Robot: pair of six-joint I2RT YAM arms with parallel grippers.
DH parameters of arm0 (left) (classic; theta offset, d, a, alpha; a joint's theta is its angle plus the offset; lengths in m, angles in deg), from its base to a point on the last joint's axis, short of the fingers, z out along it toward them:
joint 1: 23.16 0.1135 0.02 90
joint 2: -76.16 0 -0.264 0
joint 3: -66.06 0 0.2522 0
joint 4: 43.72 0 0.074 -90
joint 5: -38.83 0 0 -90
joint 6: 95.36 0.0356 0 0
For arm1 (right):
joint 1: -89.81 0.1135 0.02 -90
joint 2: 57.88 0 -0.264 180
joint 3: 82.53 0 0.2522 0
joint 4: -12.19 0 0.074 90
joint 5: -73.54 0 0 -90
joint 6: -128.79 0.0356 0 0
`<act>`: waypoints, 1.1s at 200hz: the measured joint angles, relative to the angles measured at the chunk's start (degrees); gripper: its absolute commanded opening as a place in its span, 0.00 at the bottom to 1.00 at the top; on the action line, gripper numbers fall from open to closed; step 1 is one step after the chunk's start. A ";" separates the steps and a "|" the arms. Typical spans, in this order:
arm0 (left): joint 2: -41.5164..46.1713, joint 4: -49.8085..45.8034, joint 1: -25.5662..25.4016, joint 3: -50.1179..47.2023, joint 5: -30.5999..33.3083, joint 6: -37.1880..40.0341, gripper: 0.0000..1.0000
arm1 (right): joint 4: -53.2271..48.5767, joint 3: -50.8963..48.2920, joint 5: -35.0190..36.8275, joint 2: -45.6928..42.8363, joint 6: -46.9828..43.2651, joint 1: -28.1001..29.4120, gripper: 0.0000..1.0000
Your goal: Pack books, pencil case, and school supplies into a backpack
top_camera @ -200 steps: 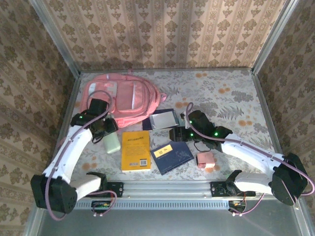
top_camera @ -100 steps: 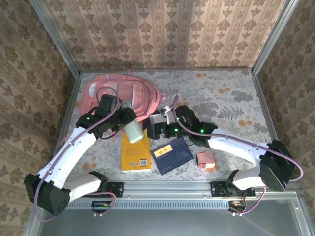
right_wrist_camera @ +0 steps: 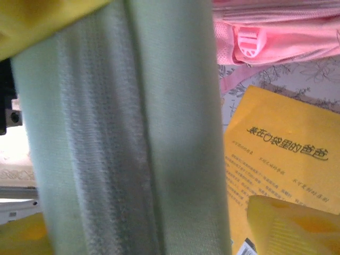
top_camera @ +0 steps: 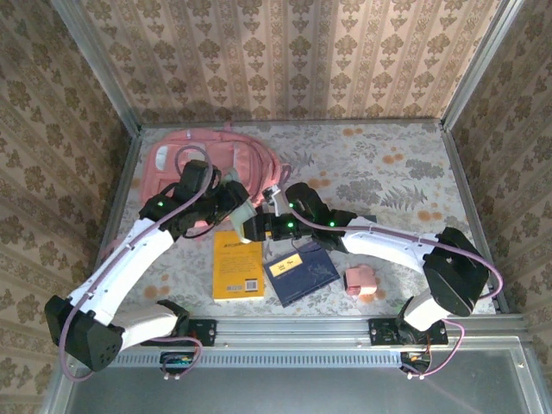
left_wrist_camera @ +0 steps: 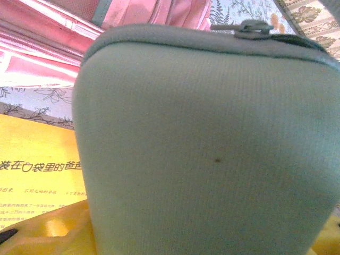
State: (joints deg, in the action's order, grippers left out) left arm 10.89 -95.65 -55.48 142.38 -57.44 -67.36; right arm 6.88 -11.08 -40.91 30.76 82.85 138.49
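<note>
The pale mint-green pencil case (top_camera: 244, 210) hangs above the table between both arms, over the top edge of the yellow book (top_camera: 237, 267). My left gripper (top_camera: 231, 203) is shut on it, and the case (left_wrist_camera: 212, 149) covers most of the left wrist view. My right gripper (top_camera: 256, 226) is open, its yellow fingers (right_wrist_camera: 289, 223) standing either side of the case (right_wrist_camera: 133, 133) with a gap on the right. The pink backpack (top_camera: 185, 159) lies at the back left. The navy book (top_camera: 302, 272) and the pink blocky piece (top_camera: 360, 279) lie near the front. The silvery pad is hidden under the right arm.
The enclosure's patterned walls rise close behind the backpack and along both sides. A metal rail (top_camera: 293, 329) runs along the near edge by the arm bases. The flowered tabletop (top_camera: 405, 172) is bare at the back right.
My left arm lifted the pencil case from beside the yellow book and carried it right and toward the back. My right arm swung left until its fingers bracket the case.
</note>
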 measured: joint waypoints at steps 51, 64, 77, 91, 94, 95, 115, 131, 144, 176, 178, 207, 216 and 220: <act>-0.46 0.66 -0.24 0.00 0.17 0.17 0.78 | 0.37 0.13 1.11 -0.02 -0.17 0.13 0.43; -0.52 0.74 -0.28 0.28 0.00 0.87 0.83 | 0.20 0.11 2.12 -0.20 -0.35 0.15 0.43; -0.57 0.63 -0.26 1.16 -0.07 2.23 0.87 | 0.11 -0.33 3.69 -0.87 -0.35 -0.02 0.42; -0.68 0.15 -0.02 2.84 -0.04 4.22 0.90 | -0.63 -1.51 5.90 -2.47 -0.37 -0.63 0.41; -0.68 0.13 0.11 3.21 -0.11 4.37 0.90 | -0.96 -1.75 6.32 -2.84 -0.39 -0.81 0.41; -0.68 0.13 0.15 3.41 -0.11 4.70 0.90 | -1.16 -1.86 6.56 -3.04 -0.44 -0.92 0.41; -1.11 0.09 1.99 6.64 -0.63 9.35 0.90 | -3.91 -3.61 9.90 -5.75 -0.87 -2.84 0.40; -3.21 0.11 4.48 10.10 -1.42 14.10 0.89 | -5.86 -5.95 12.44 -8.31 -1.29 -5.01 0.40; -6.14 0.15 7.02 13.03 -2.51 18.51 0.89 | -7.39 -8.50 13.97 -10.91 -1.62 -7.13 0.40; -17.70 0.63 13.68 19.54 -6.01 29.29 0.84 | -10.91 -13.29 16.50 -16.57 -2.23 -11.69 0.41; -18.75 0.70 14.16 19.96 -6.32 29.99 0.84 | -11.21 -13.38 16.59 -16.90 -2.32 -11.89 0.41; -33.86 0.90 19.28 27.78 -11.47 38.05 0.73 | -13.44 -13.77 17.53 -20.35 -4.15 -13.31 0.42; -38.53 1.49 20.35 30.40 -13.35 39.43 0.70 | -13.73 -13.84 17.68 -21.18 -4.90 -13.75 0.42; -40.39 1.75 20.83 31.39 -14.23 40.09 0.69 | -13.84 -13.84 17.68 -21.40 -5.03 -13.90 0.42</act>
State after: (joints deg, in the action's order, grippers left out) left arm -29.50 -93.90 -34.65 173.77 -71.66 -27.28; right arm -6.96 -24.91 -23.23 9.36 77.82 124.59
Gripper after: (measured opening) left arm 0.715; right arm 0.419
